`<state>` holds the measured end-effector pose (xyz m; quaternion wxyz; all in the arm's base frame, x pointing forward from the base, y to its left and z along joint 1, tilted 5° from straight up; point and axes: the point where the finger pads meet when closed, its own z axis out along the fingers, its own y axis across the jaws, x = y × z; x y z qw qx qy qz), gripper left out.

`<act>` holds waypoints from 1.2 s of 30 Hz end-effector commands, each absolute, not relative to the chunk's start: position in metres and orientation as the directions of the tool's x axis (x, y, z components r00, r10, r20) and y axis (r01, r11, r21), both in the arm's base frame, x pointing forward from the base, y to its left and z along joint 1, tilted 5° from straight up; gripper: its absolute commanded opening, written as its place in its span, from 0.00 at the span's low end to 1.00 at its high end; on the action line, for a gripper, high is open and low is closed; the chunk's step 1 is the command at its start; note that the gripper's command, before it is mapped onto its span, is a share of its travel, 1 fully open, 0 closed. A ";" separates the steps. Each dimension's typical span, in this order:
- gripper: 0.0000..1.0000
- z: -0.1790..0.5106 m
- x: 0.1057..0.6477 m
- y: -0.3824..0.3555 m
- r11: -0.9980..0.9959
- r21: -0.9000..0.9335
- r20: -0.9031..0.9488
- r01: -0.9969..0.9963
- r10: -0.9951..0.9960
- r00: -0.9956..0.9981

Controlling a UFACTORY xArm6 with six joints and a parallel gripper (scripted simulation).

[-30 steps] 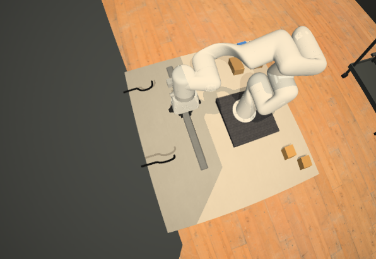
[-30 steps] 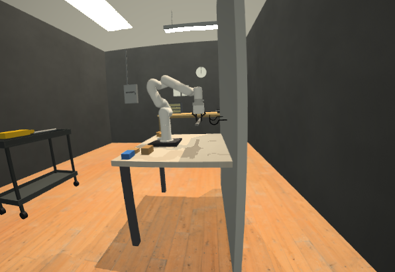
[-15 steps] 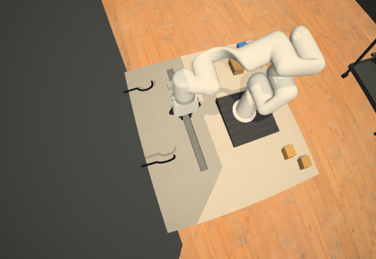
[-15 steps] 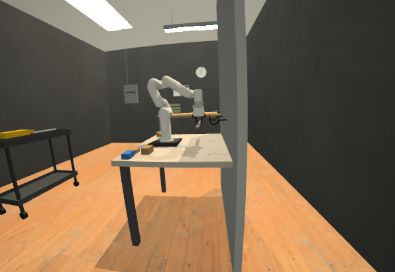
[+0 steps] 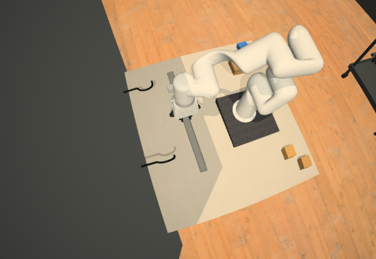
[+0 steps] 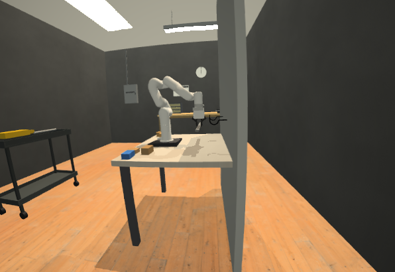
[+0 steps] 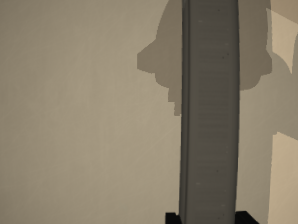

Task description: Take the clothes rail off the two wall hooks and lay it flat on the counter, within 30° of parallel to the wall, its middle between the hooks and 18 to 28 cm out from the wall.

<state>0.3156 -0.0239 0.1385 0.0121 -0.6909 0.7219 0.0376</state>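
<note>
The clothes rail [image 5: 188, 127] is a long grey bar. It hangs clear of both black wall hooks [image 5: 140, 88] [image 5: 159, 160], out from the wall and roughly parallel to it. My gripper [image 5: 184, 115] points down and is shut on the rail, nearer its far end. In the exterior view the gripper [image 6: 198, 120] holds the rail [image 6: 198, 127] well above the counter [image 6: 185, 152], a little below the hooks [image 6: 217, 119]. In the wrist view the rail [image 7: 209, 115] runs up the frame over the counter, with the dark fingertips at the bottom edge.
The arm's black base mat [image 5: 247, 118] lies mid-counter. Two orange blocks [image 5: 288, 151] [image 5: 305, 162] sit at the near right, another orange block [image 5: 235, 68] and a blue block [image 5: 241, 45] at the far end. The grey wall panel [image 6: 232, 124] borders the counter. A black cart [image 6: 33, 160] stands aside.
</note>
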 end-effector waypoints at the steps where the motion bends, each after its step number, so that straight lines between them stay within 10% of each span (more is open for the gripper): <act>1: 0.00 0.132 0.317 -0.024 0.043 0.034 -0.069 -0.999 -0.997 -0.045; 36: 0.00 0.080 0.315 -0.020 0.043 0.034 -0.069 -0.999 -0.997 -0.045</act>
